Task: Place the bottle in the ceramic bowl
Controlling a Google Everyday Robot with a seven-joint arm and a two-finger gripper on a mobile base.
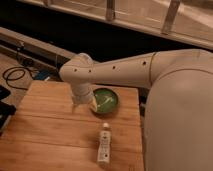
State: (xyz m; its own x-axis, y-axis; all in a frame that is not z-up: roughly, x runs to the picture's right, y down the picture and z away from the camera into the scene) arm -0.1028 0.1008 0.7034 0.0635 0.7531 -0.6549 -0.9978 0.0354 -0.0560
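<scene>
Bottle (104, 144) lies flat on the table (45, 130) near the front edge, cap toward the bowl (109, 100) and apart from it. Bowl sits farther back, near the table's far edge, and the bottle is not in it. Gripper (83, 101) hangs low just left of the bowl, away from the bottle and not holding it; its jaws are part open. Arm (125, 70) reaches in from the right. Judgement: task barely begun; grasp, lift, carry and release all remain
</scene>
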